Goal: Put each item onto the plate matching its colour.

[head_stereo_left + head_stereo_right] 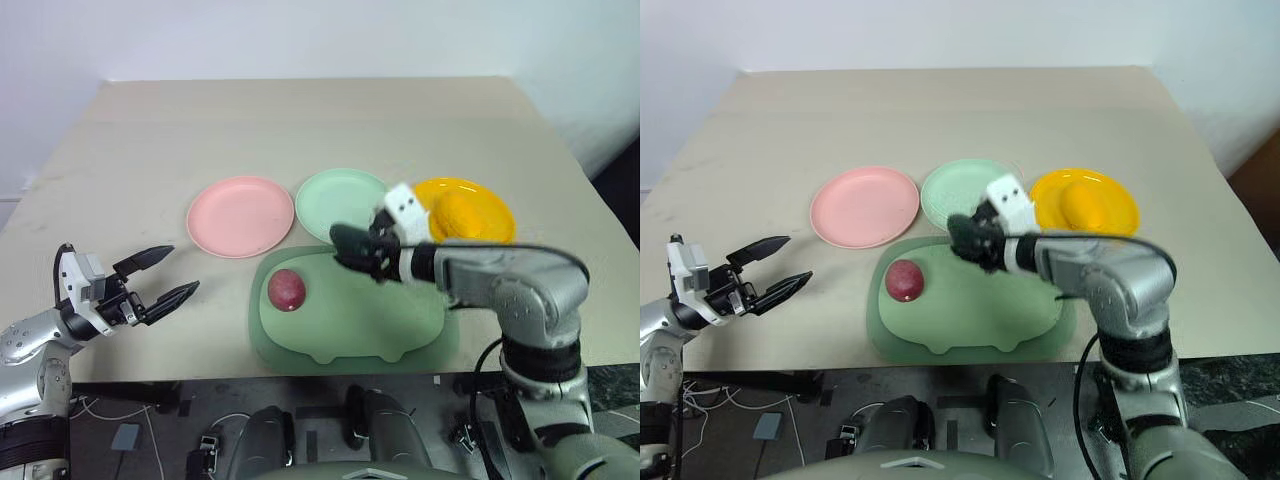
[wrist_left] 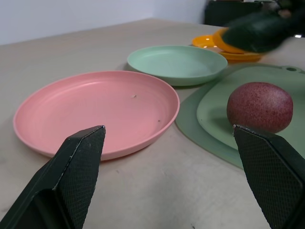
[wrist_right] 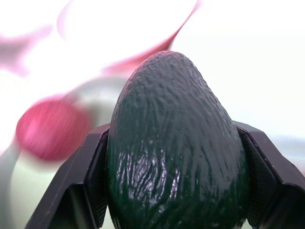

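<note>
Dark green avocado (image 3: pixel 175 148): clamped between the right gripper's (image 1: pixel 352 250) two black fingers (image 3: pixel 267 176), its narrow end pointing away from the wrist; carried above the far edge of the sage-green mat (image 1: pixel 350 320), just in front of the mint green plate (image 1: pixel 340 203).

Reddish-purple fruit (image 1: pixel 287 289): lying on the mat, between the two grippers, near and below the right fingers.

Yellow mango-like fruit (image 1: pixel 462 212): on the yellow-orange plate (image 1: pixel 495 225), behind the right gripper.

Pink plate (image 1: pixel 240 215): empty, ahead of the left gripper (image 1: pixel 165 274), beside the mint green plate.

Left gripper: fingers (image 2: pixel 78 162) spread wide, holding nothing, low over the counter (image 1: pixel 300 130), well apart from the mat.

Surface: beige counter; pale wall behind.
</note>
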Controlling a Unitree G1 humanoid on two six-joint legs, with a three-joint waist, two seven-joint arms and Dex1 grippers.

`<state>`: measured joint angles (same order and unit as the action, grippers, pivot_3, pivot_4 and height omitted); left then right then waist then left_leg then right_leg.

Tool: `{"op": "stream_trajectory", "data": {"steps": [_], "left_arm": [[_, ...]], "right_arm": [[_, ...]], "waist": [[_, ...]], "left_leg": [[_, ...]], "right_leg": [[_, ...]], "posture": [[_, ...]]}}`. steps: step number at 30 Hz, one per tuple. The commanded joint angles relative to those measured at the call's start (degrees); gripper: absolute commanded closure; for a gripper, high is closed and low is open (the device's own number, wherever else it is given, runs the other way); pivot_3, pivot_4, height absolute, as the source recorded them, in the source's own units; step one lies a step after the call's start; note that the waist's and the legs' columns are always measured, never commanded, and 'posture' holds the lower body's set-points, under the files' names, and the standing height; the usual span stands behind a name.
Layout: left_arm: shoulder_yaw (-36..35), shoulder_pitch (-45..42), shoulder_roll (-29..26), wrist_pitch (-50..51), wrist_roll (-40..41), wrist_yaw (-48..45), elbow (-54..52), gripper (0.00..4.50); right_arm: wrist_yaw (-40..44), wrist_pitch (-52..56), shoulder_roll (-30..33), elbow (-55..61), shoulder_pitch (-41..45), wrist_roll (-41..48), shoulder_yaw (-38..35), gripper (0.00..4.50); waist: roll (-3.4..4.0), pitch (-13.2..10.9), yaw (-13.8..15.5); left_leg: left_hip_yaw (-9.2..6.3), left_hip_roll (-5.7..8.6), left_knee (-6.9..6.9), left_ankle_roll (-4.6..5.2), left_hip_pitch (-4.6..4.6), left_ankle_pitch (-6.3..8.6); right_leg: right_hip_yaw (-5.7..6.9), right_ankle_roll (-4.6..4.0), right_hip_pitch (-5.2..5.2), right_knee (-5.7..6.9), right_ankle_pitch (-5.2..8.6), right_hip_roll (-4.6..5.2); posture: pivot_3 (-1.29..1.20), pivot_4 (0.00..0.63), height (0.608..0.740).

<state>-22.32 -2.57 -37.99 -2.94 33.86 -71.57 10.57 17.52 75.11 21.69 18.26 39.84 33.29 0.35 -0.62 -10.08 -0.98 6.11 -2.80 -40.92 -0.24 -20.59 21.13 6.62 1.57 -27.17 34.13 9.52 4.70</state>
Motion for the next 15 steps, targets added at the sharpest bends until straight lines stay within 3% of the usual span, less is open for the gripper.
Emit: {"op": "stream_trajectory", "data": {"steps": [1, 10, 14, 15], "left_arm": [[-0.06, -0.7, 0.19, -0.23, 0.09, 0.93, -1.63, 0.0], [-0.03, -0.33, 0.21, -0.3, 0.36, 2.23, -2.99, 0.0], [0.13, -0.01, 0.29, 0.19, 0.49, 2.75, -4.03, 0.0], [0.25, 0.01, 0.28, 0.45, 0.53, 2.88, -4.44, 0.0]], "right_arm": [[0.76, -11.13, -1.33, -12.06, 5.51, -6.19, 2.37, 1.45], [3.5, -28.93, -6.58, -38.33, 13.69, -17.27, 7.68, 1.45], [4.81, -31.74, -7.19, -42.25, 14.48, -19.14, 7.27, 0.14], [5.39, -31.44, -6.65, -41.61, 14.06, -19.02, 6.76, 0.06]], "waist": [[0.0, 0.0, -0.06], [0.03, -0.02, -0.24], [0.05, -0.03, -0.11], [0.05, -0.03, -0.12]], "left_leg": [[0.01, 0.01, 0.0, 0.0, 0.0, 0.0], [0.21, -0.01, 0.06, -0.02, -0.03, -0.01], [0.19, -0.02, 0.06, -0.03, -0.04, -0.02], [0.19, -0.02, 0.06, -0.03, -0.05, -0.02]], "right_leg": [[0.0, 0.0, 0.0, 0.0, 0.0, 0.0], [0.01, 0.01, -0.05, 0.03, -0.01, 0.01], [0.01, 0.01, -0.04, 0.04, -0.01, 0.02], [0.01, 0.01, -0.04, 0.04, -0.01, 0.02]], "posture": [[0.0, 0.15, 0.737], [0.0, 0.15, 0.737], [0.0, 0.15, 0.737], [0.0, 0.15, 0.737]]}}
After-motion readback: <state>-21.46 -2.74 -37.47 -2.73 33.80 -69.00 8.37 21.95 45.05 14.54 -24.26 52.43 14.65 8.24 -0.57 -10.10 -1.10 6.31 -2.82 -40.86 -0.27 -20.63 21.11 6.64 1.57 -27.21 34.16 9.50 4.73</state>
